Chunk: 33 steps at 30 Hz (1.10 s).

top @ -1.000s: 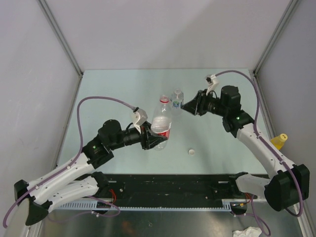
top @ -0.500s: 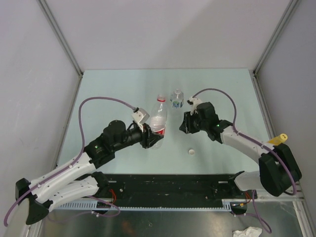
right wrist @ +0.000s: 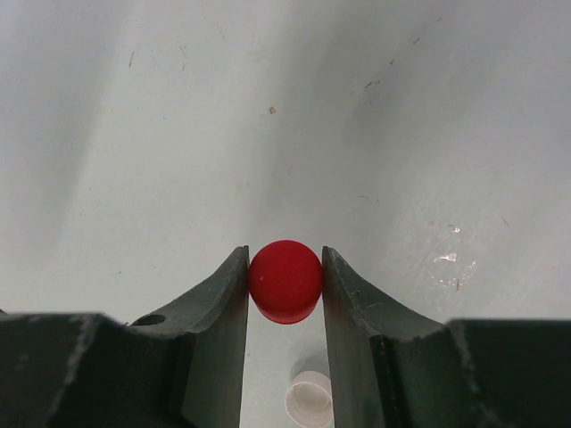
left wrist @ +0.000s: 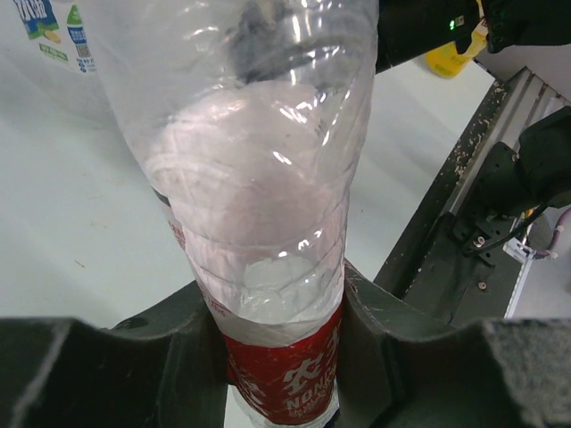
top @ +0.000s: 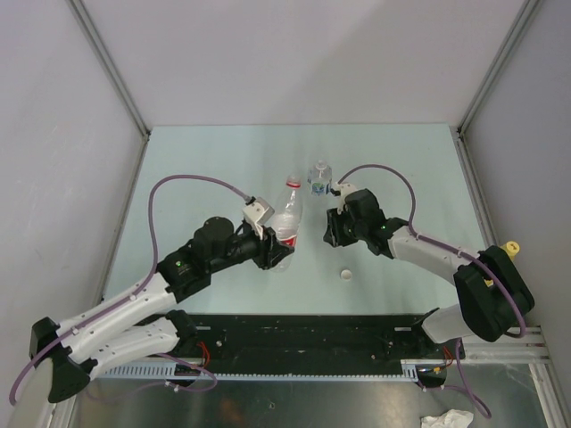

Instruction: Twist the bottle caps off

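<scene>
I brace the clear red-labelled plastic bottle (left wrist: 259, 178) in clenched left jaws | right jaws grasp the round red plastic cap (right wrist: 285, 280), evidently unscrewed.

High fixed view looking down over table (top: 223, 160), two close wrist views, white cap (top: 345, 274) shared with right wrist.

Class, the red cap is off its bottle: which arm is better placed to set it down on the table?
Right. The right gripper pinches the red cap above the table, near the white cap lying there. The left gripper is clamped on the red-label bottle.
</scene>
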{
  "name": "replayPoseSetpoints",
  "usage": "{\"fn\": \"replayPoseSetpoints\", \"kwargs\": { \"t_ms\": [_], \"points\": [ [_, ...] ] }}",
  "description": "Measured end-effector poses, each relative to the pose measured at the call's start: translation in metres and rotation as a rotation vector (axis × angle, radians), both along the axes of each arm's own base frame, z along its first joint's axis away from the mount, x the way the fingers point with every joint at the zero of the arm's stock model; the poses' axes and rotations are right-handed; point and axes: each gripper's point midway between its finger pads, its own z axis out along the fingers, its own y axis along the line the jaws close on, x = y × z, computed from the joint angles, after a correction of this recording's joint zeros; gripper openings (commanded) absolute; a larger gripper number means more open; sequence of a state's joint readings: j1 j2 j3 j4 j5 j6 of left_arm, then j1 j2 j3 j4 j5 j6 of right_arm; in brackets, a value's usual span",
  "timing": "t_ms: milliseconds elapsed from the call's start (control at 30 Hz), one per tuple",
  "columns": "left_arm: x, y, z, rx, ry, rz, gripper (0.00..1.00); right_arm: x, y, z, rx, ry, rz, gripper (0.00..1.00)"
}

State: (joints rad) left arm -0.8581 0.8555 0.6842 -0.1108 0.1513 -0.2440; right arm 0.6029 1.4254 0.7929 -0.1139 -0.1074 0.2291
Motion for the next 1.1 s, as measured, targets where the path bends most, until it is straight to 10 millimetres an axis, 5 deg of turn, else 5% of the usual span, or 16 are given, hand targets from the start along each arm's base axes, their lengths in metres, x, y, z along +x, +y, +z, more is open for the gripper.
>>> {"fn": "replayPoseSetpoints", "kwargs": {
  "t_ms": [233,367,667,1100],
  "points": [
    [0.001,-0.001,-0.01,0.029,0.024,0.0,0.03,-0.003,0.003,0.001,0.01,0.001,0.031,0.67],
    [0.001,-0.001,-0.012,0.033,0.027,-0.001,0.02,-0.003,0.004,0.011,0.024,-0.024,0.043,0.84],
    [0.002,-0.001,-0.017,0.054,0.026,-0.003,0.02,-0.002,0.004,0.054,0.105,-0.121,0.049,0.98],
    [0.001,-0.002,-0.014,0.062,0.015,-0.021,0.03,0.01,-0.011,0.131,0.419,-0.174,0.036,0.99]
  ]
}}
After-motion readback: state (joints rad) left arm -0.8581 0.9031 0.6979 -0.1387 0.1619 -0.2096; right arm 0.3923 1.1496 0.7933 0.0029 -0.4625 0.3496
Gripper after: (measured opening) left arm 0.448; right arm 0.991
